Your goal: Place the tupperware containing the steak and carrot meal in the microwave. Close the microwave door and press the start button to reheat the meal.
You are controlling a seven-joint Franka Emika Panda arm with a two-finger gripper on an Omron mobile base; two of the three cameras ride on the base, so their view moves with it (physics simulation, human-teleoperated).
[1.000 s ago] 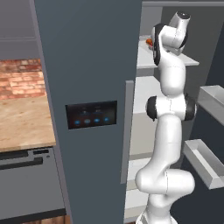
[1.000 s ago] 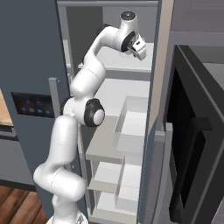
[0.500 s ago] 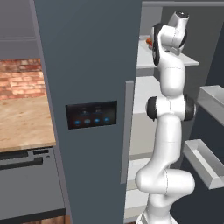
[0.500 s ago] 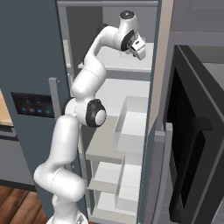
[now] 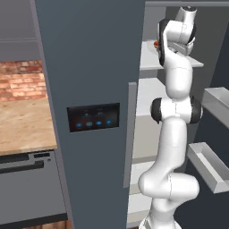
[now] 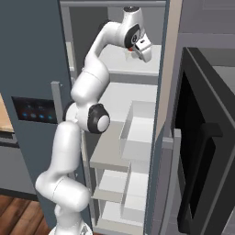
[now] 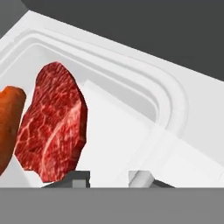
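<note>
Right base view: fridge [image 6: 32, 69] is seen w/ door swung open, shelves and white bins [image 6: 137, 133] exposed. Arm [image 6: 87, 114] is raised from lower left and bent over into the top shelf [image 6: 114, 59]. Microwave door [image 6: 202, 151], black w/ dark glass, is seen at right, standing open and edge-on. Gripper [image 6: 136, 51] is held at the top shelf, w/ a speck of red-orange just beside the hand.

Left base view: fridge door [image 5: 89, 89] w/ its dark control panel [image 5: 93, 117] is seen front and centre; wood counter [image 5: 24, 125] and brick wall [image 5: 20, 85] lie to its left. Arm [image 5: 174, 134] is raised at right, wrist up at the top shelf [image 5: 150, 56]. Door bins [image 5: 210, 165] are seen at far right. A bit of orange [image 5: 156, 43] is visible by the wrist on that shelf.

Hand view: tupperware [image 7: 144, 109] is seen close up, clear w/ rounded corner and flared rim, resting on the white shelf. Steak [image 7: 54, 122] lies inside at left, carrot [image 7: 8, 122] touching its left side. Fingertips [image 7: 140, 178] are seen at the bottom edge, set a little apart, close on the tray's rim near the steak; whether the rim is pinched can't be told.
</note>
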